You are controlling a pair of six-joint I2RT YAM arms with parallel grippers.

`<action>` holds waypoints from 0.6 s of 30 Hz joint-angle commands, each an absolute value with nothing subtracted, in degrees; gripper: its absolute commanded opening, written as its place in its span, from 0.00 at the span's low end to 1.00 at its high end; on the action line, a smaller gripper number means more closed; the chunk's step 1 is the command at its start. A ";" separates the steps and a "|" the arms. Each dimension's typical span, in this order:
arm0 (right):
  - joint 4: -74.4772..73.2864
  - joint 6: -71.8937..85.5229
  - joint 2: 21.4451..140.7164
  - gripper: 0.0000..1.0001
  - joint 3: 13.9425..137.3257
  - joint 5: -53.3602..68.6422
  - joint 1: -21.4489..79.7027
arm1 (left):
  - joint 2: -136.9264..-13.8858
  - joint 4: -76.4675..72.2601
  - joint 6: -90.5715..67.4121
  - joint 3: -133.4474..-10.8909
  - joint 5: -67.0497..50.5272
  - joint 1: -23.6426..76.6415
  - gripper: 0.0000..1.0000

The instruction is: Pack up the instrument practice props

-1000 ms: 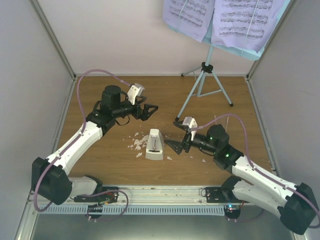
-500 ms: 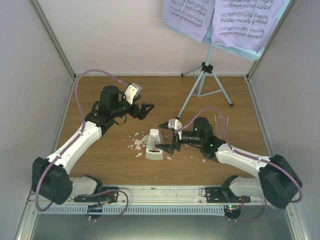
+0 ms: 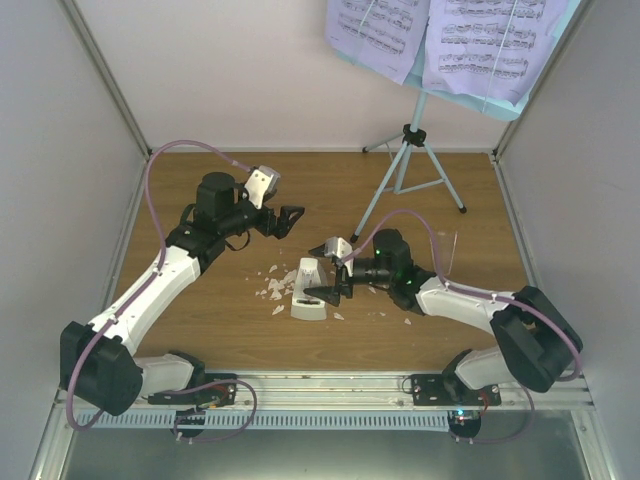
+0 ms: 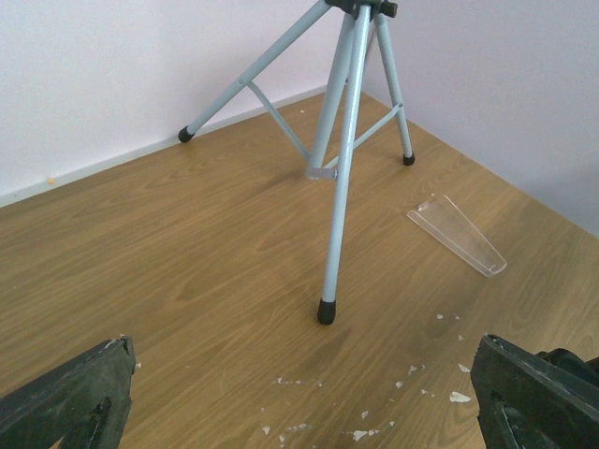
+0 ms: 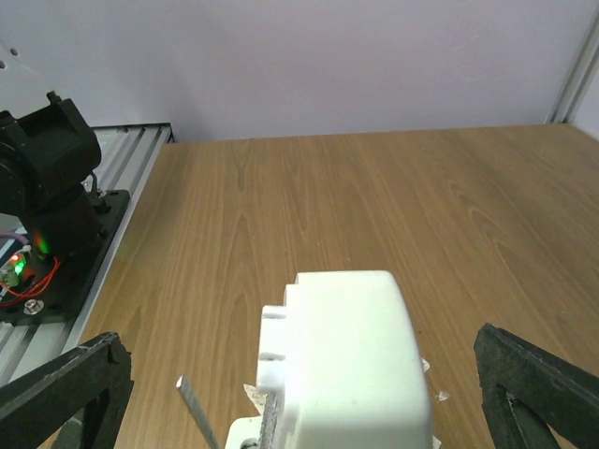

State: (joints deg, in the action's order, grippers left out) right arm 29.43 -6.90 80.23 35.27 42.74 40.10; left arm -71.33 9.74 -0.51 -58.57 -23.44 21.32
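The white pyramid-shaped metronome [image 3: 308,291] stands mid-table among white crumbs. My right gripper [image 3: 318,272] is open, with one finger on each side of the metronome's top, not closed on it. In the right wrist view the metronome [image 5: 342,365] fills the space between the wide-open fingers of the gripper [image 5: 299,341]. My left gripper [image 3: 291,219] is open and empty, left of the light-blue tripod music stand [image 3: 404,176]. Lavender sheet-music pages [image 3: 482,42] rest on the stand's desk at the top. The left wrist view shows my gripper [image 4: 304,393] facing the stand's near leg [image 4: 339,201].
White crumbs [image 3: 272,289] lie scattered round the metronome and on the wood [image 4: 412,369]. A clear tapered plastic cover [image 4: 457,236] lies flat to the right of the tripod; it also shows in the top view [image 3: 446,245]. Grey walls enclose the table on three sides.
My right gripper has swung left from beside the metronome and now straddles its top, still open. My left gripper has drawn back slightly to the left.
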 commanded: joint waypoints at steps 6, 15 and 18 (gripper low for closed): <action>26.46 -10.91 82.75 1.00 38.89 44.27 39.59 | -69.08 7.91 0.23 -57.74 -22.84 21.13 0.96; 26.80 -10.47 83.30 1.00 37.35 45.28 38.21 | -68.86 7.74 0.30 -57.66 -23.73 21.26 0.92; 27.33 -10.22 83.17 0.99 36.64 45.49 37.19 | -68.97 7.73 0.41 -57.66 -24.06 21.25 0.89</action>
State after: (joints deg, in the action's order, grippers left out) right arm 26.61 -9.63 82.72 37.65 44.10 38.72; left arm -70.32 9.72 -0.38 -58.22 -23.24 21.32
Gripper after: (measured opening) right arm 0.995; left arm 0.906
